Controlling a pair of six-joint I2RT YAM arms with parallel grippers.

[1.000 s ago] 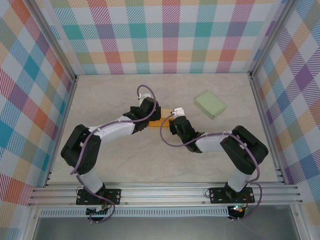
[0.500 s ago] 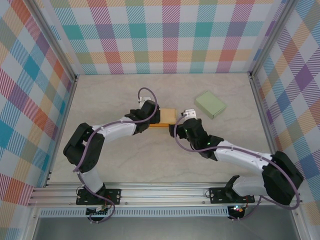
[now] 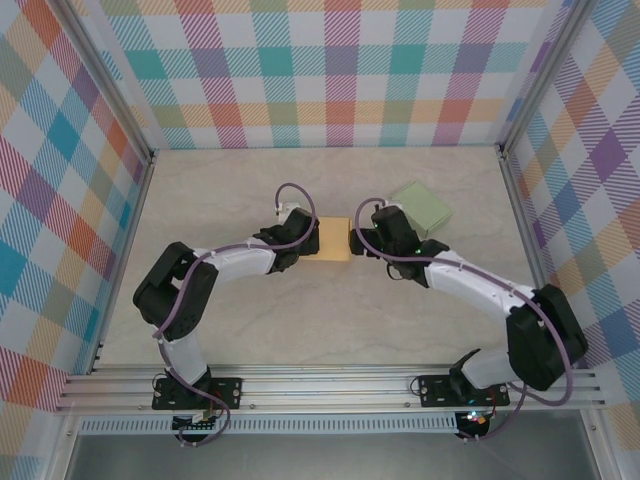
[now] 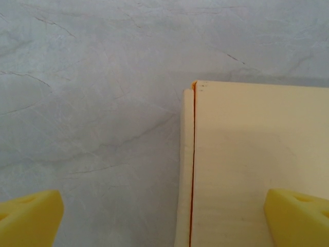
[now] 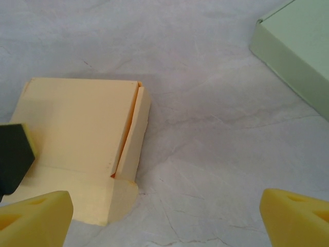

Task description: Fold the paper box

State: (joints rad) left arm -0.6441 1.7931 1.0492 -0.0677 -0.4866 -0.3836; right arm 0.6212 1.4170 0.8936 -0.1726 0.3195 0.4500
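- At mid-tabletop (image 3: 240, 190), the cream paper box (image 3: 334, 239) lies flat between the two arms, with the left fingers (image 3: 304, 239) at its left edge and the right fingers (image 3: 359, 240) at its right edge.
- Left fingers are spread wide and hold nothing. One yellow tip hangs over the box's top, the other over bare tabletop. Whether either touches cannot be told.
- Right fingers also stand wide and empty, the box lying beside one tip.
- Right wrist view shows a loose side flap, a rounded tab and a green box (image 5: 298, 46) nearby; left wrist view shows a thin seam along the box's edge.
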